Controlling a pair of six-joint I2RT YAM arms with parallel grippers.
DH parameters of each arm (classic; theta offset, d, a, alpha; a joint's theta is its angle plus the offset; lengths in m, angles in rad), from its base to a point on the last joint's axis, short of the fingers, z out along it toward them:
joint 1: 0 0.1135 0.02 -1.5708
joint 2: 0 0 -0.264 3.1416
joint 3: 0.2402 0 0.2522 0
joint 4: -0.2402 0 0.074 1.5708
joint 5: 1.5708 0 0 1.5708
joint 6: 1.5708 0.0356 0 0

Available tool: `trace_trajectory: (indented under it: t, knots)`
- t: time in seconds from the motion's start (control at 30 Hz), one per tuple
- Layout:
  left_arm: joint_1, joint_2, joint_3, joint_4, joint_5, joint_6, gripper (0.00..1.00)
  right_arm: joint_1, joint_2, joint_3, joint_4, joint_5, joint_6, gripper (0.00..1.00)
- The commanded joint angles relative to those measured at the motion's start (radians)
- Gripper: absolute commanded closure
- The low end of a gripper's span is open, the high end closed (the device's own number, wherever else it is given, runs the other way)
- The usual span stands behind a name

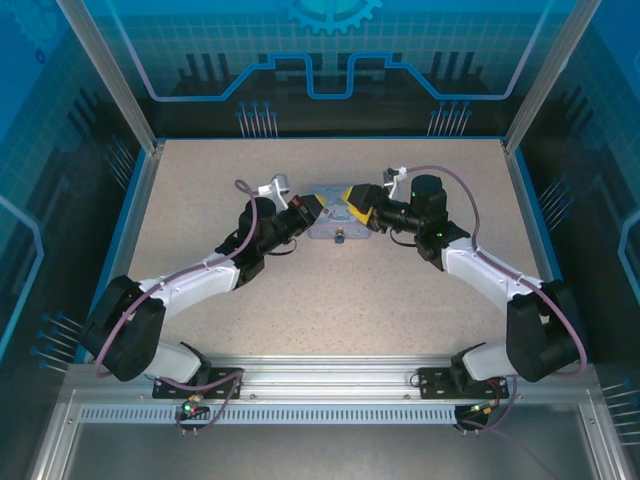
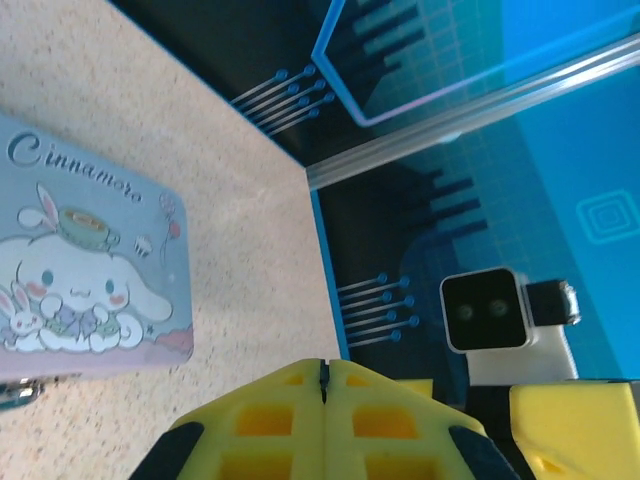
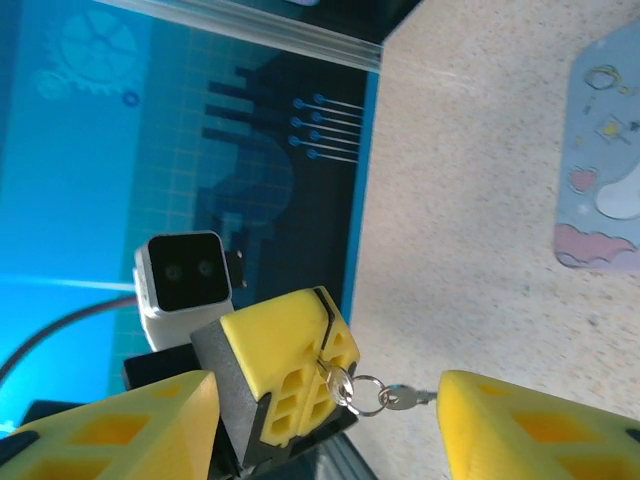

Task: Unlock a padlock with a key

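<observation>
1. Right pincer (image 3: 325, 400) gapes wide around the key (image 3: 408, 397).
2. Left pincer (image 3: 322, 330), closed, pinches the key ring (image 3: 370, 394).
3. Key likely light, stiff, slippery: grip its flat head.
4. Padlock (image 1: 340, 237) sits at the tin's (image 1: 330, 205) near edge.

We count two hands, the left hand (image 1: 310, 210) and the right hand (image 1: 357, 198), and two wrist cameras (image 2: 487, 310), one behind each hand. Each hand bears two yellow fingers (image 3: 540, 430), four in all. Between the hands lie one printed tin (image 2: 90, 270) and one padlock (image 1: 340, 237). From the left hand hang two rings (image 3: 369, 393) and one key (image 3: 405, 397). One bench (image 1: 330, 300) carries them.
</observation>
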Motion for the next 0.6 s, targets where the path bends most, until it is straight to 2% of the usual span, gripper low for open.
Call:
trace_trajectory:
  t: [0.0, 0.1, 0.27, 0.57]
  knots:
    - [-0.011, -0.014, -0.014, 0.102, -0.093, -0.02, 1.0, 0.008, 0.036, -0.012, 0.195, 0.031, 0.125, 0.41]
    - [-0.02, -0.001, -0.009, 0.124, -0.114, -0.037, 1.0, 0.018, 0.072, -0.011, 0.265, 0.069, 0.167, 0.41]
    - [-0.034, 0.011, 0.006, 0.128, -0.155, -0.048, 1.0, 0.05, 0.166, 0.014, 0.389, 0.064, 0.24, 0.43]
    - [-0.043, 0.016, 0.02, 0.123, -0.225, -0.063, 1.0, 0.083, 0.211, 0.025, 0.498, 0.061, 0.289, 0.55]
